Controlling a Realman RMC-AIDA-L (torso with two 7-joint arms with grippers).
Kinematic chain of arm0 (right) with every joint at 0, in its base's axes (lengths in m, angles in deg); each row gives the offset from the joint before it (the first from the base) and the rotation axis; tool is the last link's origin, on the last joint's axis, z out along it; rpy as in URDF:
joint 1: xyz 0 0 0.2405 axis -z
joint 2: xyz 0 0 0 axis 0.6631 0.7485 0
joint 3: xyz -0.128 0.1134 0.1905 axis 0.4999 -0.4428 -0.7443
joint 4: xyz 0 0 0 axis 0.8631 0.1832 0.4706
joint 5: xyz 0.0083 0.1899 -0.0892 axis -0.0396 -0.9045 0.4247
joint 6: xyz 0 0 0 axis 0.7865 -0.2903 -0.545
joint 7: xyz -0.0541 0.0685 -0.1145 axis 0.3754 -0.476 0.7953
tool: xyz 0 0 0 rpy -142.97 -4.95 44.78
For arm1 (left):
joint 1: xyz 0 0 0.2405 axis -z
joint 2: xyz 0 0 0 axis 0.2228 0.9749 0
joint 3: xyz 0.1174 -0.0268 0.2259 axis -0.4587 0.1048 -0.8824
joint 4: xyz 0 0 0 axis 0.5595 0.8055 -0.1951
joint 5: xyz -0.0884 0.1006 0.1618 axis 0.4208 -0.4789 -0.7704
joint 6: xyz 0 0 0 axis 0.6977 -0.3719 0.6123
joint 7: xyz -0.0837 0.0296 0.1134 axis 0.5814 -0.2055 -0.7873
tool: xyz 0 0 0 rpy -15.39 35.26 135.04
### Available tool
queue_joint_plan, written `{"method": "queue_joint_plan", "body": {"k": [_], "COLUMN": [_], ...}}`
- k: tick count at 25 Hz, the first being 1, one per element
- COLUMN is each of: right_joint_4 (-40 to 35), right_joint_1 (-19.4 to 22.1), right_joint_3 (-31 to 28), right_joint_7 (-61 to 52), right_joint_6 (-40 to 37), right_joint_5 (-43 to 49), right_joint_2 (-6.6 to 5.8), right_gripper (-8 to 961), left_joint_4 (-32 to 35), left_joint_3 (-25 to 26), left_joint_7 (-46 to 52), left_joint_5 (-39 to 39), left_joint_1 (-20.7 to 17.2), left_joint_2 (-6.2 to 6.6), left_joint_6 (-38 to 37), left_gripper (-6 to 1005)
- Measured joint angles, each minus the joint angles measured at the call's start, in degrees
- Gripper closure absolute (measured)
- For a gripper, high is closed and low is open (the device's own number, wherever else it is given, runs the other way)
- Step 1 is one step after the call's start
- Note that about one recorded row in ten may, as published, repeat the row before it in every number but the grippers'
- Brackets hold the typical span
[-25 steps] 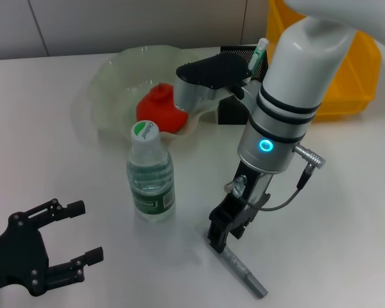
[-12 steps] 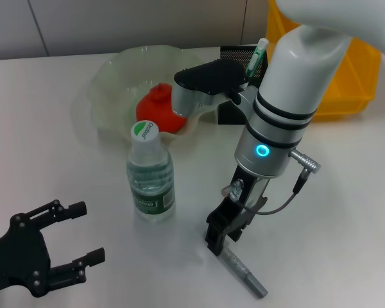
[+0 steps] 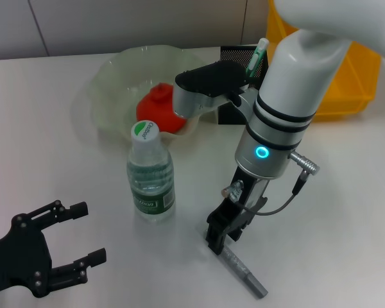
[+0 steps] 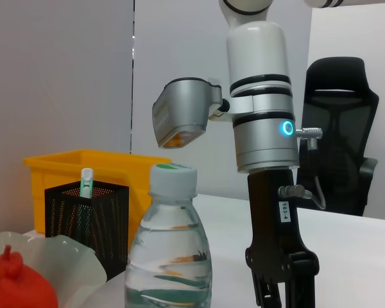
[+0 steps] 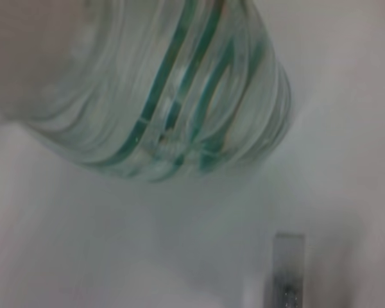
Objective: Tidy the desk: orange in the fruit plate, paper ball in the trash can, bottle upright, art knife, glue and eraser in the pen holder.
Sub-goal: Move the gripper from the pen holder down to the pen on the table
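Right gripper (image 3: pixel 218 244), fingers still closing on the grey art knife (image 3: pixel 244 274) lying near-right of the upright bottle (image 3: pixel 151 176), risks it slipping out or swinging into the bottle.

An office: a black mesh-backed office chair (image 4: pixel 337 135) stands behind the white desk (image 3: pixel 346 212), against plain pale partition walls (image 4: pixel 58 77).
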Motion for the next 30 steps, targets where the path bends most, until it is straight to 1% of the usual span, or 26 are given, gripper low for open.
{"method": "queue_joint_plan", "body": {"k": [7,22,30], "right_joint_4": [-0.3,1.3,1.5], "right_joint_1": [0.0,-0.1,-0.1], "right_joint_3": [1.5,1.7,3.3], "right_joint_7": [0.1,0.8,0.8], "right_joint_6": [1.6,2.5,3.1], "right_joint_5": [-0.4,-2.4,-3.8], "right_joint_2": [0.00,0.00,0.00], "right_gripper": [534,558,570], "left_joint_4": [0.0,0.0,-0.1], "left_joint_3": [0.0,0.0,0.0], "left_joint_7": [0.0,0.0,-0.5], "left_joint_5": [0.0,0.0,0.0], "left_joint_1": [0.0,-0.1,0.0], "left_joint_2": [-0.11,-0.20,-0.20], "left_joint_6": [0.0,0.7,0.7], "left_gripper": [200,200,200]}}
